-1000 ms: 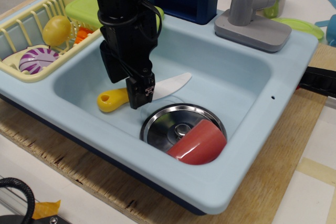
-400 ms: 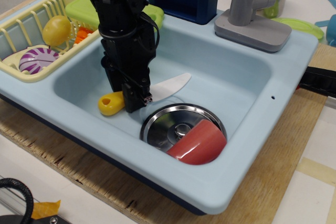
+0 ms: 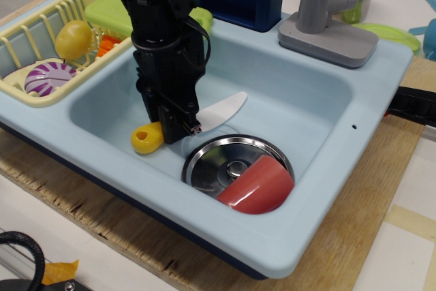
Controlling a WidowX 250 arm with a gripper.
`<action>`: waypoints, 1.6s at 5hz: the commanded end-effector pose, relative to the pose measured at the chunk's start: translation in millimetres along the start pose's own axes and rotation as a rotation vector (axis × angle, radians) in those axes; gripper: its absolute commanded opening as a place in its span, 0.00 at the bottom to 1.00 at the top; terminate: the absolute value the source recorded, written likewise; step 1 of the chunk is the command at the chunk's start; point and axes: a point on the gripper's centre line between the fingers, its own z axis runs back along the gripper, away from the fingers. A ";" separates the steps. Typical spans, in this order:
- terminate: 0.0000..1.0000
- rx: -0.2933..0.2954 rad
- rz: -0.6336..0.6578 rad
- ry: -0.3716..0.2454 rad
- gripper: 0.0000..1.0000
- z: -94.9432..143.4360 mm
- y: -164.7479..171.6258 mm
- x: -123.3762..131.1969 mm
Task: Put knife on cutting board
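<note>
**Knife in the sink, gripper over it**

The sink (image 3: pixel 320 120) holds a red cup (image 3: pixel 259 185) on a steel lid (image 3: pixel 211 165), and the knife (image 3: pixel 204 117). The gripper (image 3: pixel 178 127) sits at the knife's middle; I cannot tell whether it grips. Behind, the rack (image 3: pixel 20 90) holds toy food beside the cutting board (image 3: pixel 109 11).

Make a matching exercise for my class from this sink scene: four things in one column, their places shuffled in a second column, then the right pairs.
Things:
1. knife
2. red cup
3. cutting board
4. purple striped ball

Places:
A. inside the yellow dish rack
B. on the sink floor, under the gripper
C. behind the sink, beside the rack
D. lying on the steel lid

Pairs: 1-B, 2-D, 3-C, 4-A
</note>
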 end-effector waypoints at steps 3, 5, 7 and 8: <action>0.00 0.037 -0.107 -0.104 0.00 55.2 -17.9 2.8; 0.00 0.087 -0.244 -0.140 0.00 83.7 -3.6 4.7; 0.00 0.135 -0.399 -0.123 0.00 108.9 27.6 15.0; 0.00 0.155 -0.466 -0.119 0.00 117.4 44.8 22.3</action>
